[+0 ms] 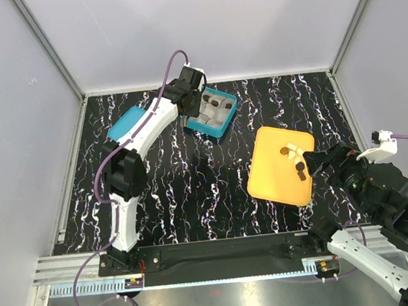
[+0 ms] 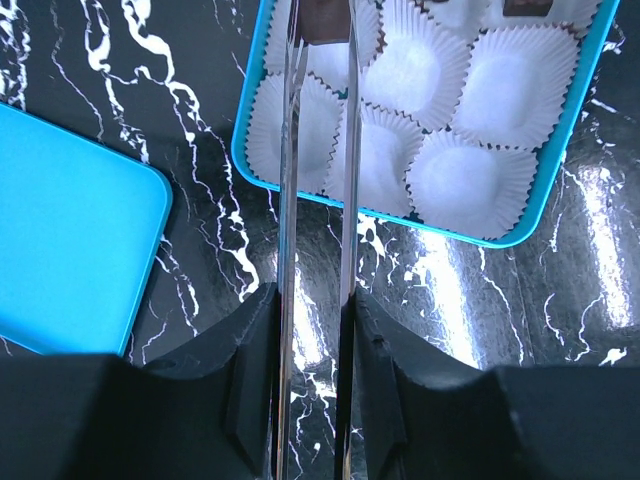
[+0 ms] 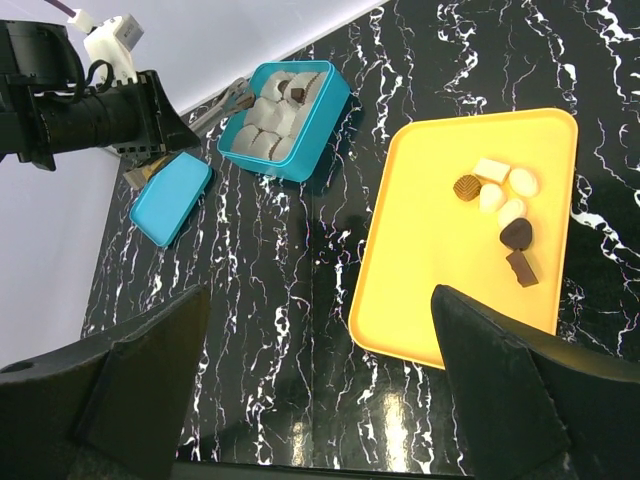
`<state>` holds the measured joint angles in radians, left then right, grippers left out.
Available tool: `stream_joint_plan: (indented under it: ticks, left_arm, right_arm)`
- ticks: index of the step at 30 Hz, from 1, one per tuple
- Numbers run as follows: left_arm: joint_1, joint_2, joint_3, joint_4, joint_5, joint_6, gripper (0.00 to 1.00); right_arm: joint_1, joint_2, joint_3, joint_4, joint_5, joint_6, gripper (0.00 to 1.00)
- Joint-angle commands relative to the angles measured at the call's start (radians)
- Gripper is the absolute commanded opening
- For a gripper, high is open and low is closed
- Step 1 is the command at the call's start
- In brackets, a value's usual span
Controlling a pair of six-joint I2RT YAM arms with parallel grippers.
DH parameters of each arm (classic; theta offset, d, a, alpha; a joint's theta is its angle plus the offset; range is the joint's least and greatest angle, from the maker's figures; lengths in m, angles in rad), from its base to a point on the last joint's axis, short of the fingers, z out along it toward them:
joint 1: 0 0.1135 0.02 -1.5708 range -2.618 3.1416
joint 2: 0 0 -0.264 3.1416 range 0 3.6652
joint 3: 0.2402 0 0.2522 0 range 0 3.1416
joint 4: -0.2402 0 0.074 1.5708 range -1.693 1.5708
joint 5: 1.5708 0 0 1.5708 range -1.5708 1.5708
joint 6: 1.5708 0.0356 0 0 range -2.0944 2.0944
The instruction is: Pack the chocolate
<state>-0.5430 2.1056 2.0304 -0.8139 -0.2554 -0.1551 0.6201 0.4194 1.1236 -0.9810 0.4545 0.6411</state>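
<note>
Several pieces of chocolate, some dark brown and some pale cream, lie on the far right of the yellow tray. My left gripper is shut on metal tongs whose blades reach over the teal box of white paper cups. A dark piece shows between the blade tips at the frame's top edge; I cannot tell whether it is gripped. My right gripper hangs open and empty above the table, near the tray's right edge.
The teal lid lies flat left of the box. Another dark piece sits in a far cup. The left arm stretches across the back left of the marbled black table. Grey walls enclose three sides.
</note>
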Motion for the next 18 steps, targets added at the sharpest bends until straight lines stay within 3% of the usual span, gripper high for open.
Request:
stream_joint_plan:
  ticks: [1, 18]
  left_arm:
    - [0.002, -0.009, 0.010, 0.065, -0.013, 0.014, 0.37]
    - [0.009, 0.016, -0.016, 0.094, -0.038, 0.025, 0.37]
  right_arm:
    - [0.004, 0.019, 0.007, 0.038, 0.033, -0.021, 1.00]
    - [0.004, 0.019, -0.002, 0.050, 0.039, -0.026, 1.00]
